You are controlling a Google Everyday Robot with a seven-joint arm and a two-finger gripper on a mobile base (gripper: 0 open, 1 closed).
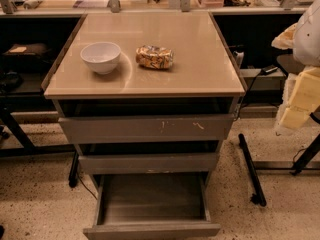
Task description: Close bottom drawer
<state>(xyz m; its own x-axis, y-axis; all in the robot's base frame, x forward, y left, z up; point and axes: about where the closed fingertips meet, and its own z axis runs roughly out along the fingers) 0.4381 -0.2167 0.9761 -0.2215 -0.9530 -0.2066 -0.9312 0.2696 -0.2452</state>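
Note:
The grey metal cabinet [65,129] stands in the middle of the camera view. Its bottom drawer [152,230] is pulled far out towards me, and its grey tray interior [152,199] shows nothing inside. The middle drawer front [148,163] and the scratched top drawer front [145,129] stand slightly out from the frame. My gripper [299,100] shows as a pale yellow-white shape at the right edge. It is higher than the cabinet top, well to the right of the cabinet and touching nothing.
A white bowl [100,57] and a packaged snack [155,57] sit on the beige cabinet top [200,74]. A black bar [251,169] lies on the speckled floor to the right of the cabinet. Black table legs [15,129] stand at the left. Cluttered benches run along the back.

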